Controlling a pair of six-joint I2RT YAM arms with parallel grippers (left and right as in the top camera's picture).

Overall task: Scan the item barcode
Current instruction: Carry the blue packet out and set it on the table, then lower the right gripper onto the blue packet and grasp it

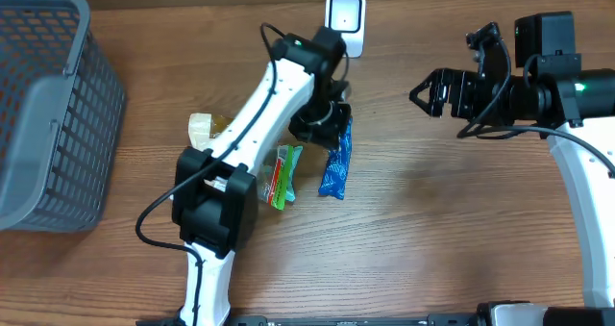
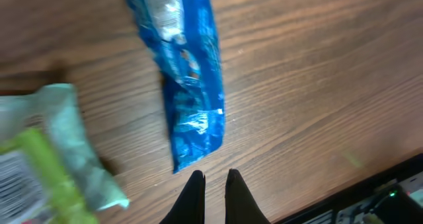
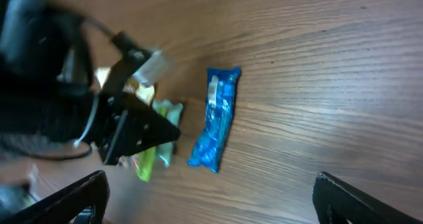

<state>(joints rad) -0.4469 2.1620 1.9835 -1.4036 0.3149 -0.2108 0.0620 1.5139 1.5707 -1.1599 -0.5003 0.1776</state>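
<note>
Closed left gripper (image 2: pixel 215 176) beside blue packet (image 2: pixel 192 85)

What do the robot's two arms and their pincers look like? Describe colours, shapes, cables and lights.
The left arm and right arm have white shells and black joint blocks. A thin black cable loops beside the left arm. The right arm's black wrist carries a green light. The left pincer and right pincer have black, tapered fingers.
</note>
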